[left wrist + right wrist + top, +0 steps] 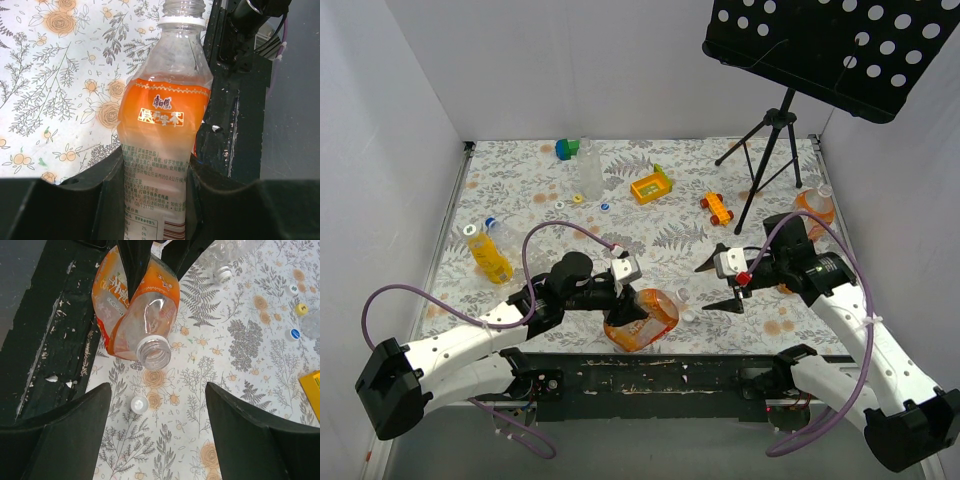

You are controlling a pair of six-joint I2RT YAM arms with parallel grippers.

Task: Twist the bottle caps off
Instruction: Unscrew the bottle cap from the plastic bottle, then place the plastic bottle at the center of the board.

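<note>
- The left gripper point(155, 172) is clamped on the orange-label bottle point(165, 115), which is tipped over at the table's near edge with its neck bare.
- Its white cap point(139, 404) lies on the table just beside the mouth, and the right gripper point(158, 390) hangs wide open above it.
- This bottle looks done. The next move is probably to release it and reach for a capped one.
- The far-right bottle point(817, 203) sits half hidden behind the right arm, and a white cap can be made out on it.

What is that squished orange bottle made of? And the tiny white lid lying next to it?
The clear orange-labelled bottle looks like thin, glossy plastic: see-through, shiny and dented. The small white round cap seems to be harder, duller plastic: opaque, with little shine.
</note>
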